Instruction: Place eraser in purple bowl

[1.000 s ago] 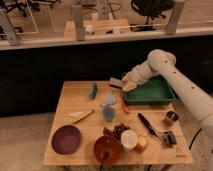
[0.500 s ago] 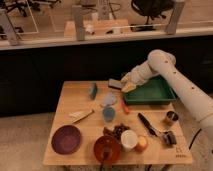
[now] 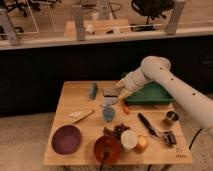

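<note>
- We see the tool (image 3: pixel 120 86) shifted a little since before, just right of the eraser (image 3: pixel 110 92); its grip state we cannot tell.
- The purple bowl (image 3: pixel 66 139) sits near-left, by the table (image 3: pixel 77 101) edge.

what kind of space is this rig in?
Probably an office robotics lab: desk chairs behind a glass partition, a wooden table staged with mixed items. The gripper hovers over the table beside the green tray.

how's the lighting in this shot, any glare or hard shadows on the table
Camera view: warm, even light on the wooden table; the wall behind it is dark, the glass above brighter. The gripper, at the table's back by the eraser, casts no clear shadow. The purple bowl at front left shows no glare.
</note>
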`<state>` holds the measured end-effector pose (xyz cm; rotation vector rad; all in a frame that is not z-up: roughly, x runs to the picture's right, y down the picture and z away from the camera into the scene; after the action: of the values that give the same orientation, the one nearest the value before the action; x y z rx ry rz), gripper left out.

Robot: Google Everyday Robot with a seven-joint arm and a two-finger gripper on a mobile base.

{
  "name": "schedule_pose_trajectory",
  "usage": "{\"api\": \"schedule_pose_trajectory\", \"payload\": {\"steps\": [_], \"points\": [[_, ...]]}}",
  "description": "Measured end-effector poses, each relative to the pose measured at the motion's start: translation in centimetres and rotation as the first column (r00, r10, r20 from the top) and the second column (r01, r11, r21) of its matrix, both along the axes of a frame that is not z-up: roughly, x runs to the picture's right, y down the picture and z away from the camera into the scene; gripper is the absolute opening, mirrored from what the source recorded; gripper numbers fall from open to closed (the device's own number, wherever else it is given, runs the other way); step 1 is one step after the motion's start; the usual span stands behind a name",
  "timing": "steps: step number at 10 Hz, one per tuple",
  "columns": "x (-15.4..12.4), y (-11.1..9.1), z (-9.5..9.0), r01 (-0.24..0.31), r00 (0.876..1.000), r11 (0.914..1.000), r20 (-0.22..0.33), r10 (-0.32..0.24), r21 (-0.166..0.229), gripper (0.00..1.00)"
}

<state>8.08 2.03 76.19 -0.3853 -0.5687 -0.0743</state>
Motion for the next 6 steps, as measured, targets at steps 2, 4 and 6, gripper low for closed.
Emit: {"api": "schedule_pose_trajectory", "payload": {"steps": [2, 4, 6], "points": [[-2.4, 2.1, -1.5, 0.098, 0.995, 0.9929, 0.016, -0.099, 0.067, 0.10], [-5.2, 4.5, -2.3, 0.202, 0.978, 0.9740, 0.039, -0.207, 0.103, 0.10], [-8.1, 6.8, -3.2, 0.321, 0.939, 0.9358, 0.079, -0.335, 0.145, 0.10]]}}
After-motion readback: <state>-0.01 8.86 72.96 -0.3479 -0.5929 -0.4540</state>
